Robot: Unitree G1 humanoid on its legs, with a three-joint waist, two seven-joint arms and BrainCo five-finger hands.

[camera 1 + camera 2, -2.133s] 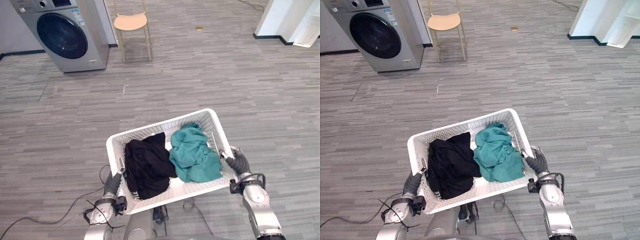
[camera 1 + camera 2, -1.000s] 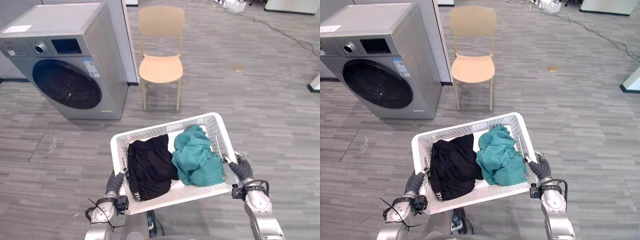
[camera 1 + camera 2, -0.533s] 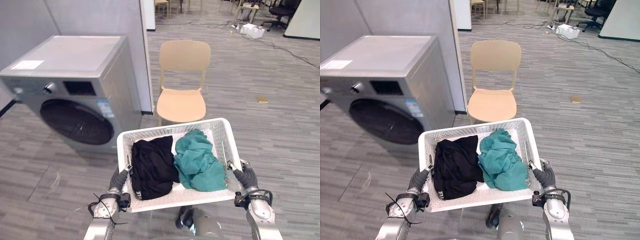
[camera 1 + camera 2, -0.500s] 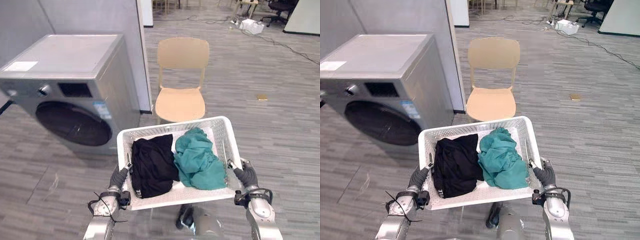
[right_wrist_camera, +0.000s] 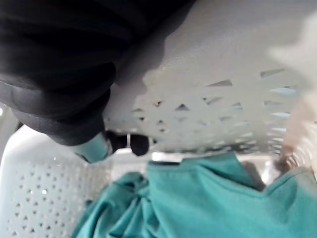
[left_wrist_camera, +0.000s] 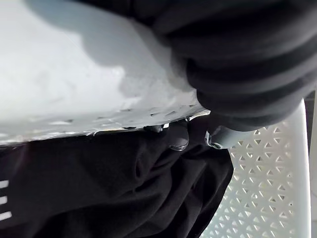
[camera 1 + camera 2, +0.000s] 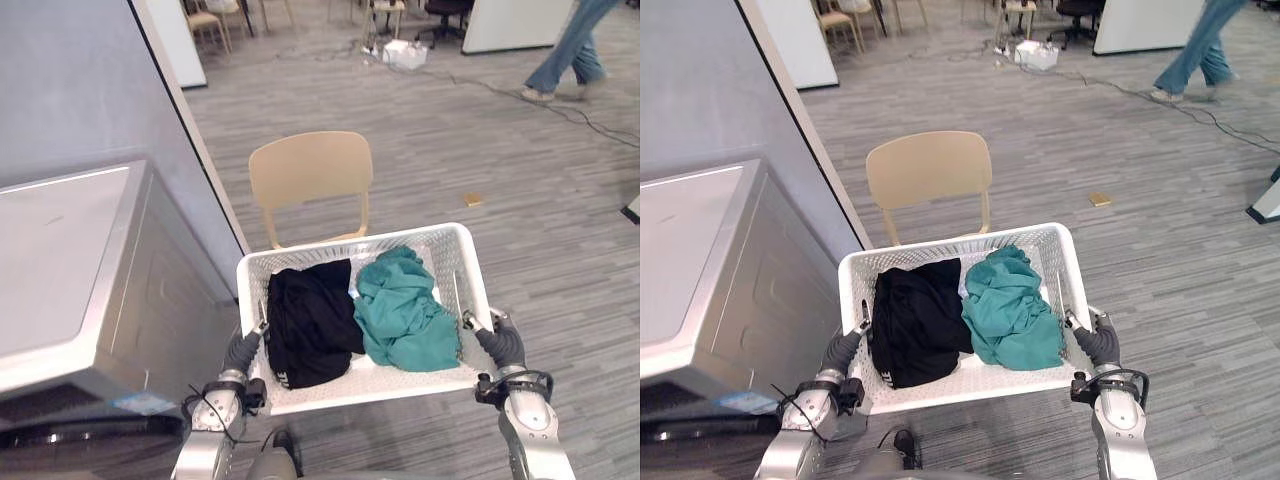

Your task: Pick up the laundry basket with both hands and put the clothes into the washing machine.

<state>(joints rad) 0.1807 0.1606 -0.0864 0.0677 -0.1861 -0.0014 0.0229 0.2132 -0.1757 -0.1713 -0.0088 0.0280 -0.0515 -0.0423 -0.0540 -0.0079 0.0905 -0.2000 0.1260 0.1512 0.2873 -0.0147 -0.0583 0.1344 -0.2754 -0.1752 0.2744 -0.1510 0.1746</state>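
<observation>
White perforated plastic laundry basket, carried beside the grey washing machine, left robot hand and right robot hand curled over its end rims; I judge it light, stiff, best held there, black garment and teal garment soft inside.

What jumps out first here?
A white basket, front and centre, is gripped at its sides by the left hand and right hand; a black garment and a teal garment lie inside. A grey washing machine stands at left, a beige chair beyond the basket.
</observation>
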